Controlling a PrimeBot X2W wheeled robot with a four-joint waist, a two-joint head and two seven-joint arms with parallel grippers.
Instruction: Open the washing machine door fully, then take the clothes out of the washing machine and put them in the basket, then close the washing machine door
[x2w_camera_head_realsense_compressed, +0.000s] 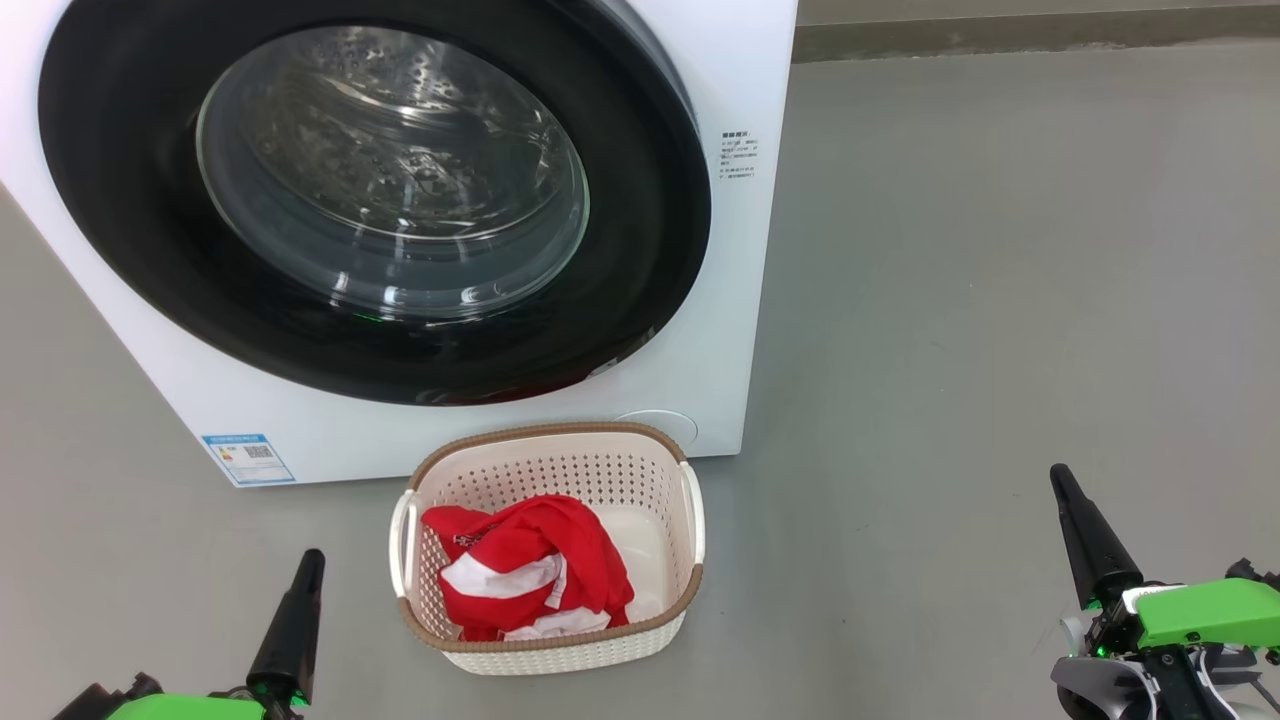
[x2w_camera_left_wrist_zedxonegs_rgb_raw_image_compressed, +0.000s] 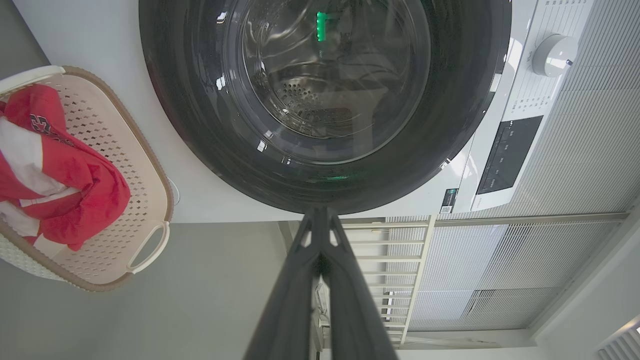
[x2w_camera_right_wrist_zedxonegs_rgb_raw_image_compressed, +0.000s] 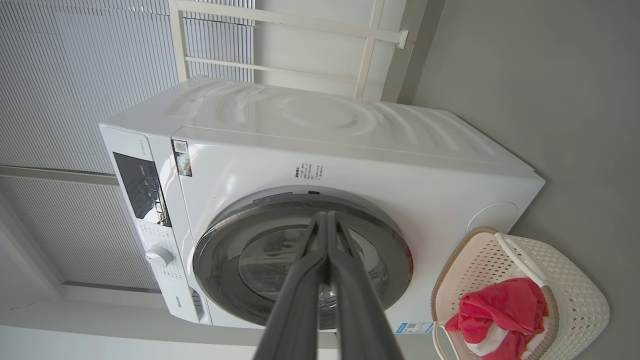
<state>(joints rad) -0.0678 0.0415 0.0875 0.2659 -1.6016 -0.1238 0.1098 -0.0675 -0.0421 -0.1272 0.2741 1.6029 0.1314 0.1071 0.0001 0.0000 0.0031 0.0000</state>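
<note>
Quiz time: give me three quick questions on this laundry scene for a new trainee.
1. True or false: the washing machine door is closed.
2. Short answer: what lies in the basket?
3. Pick one. The left gripper and the right gripper are: A) both open, B) both shut, C) one open, one shut.
Key: 1 true; 2 the red clothes; 3 B.
</note>
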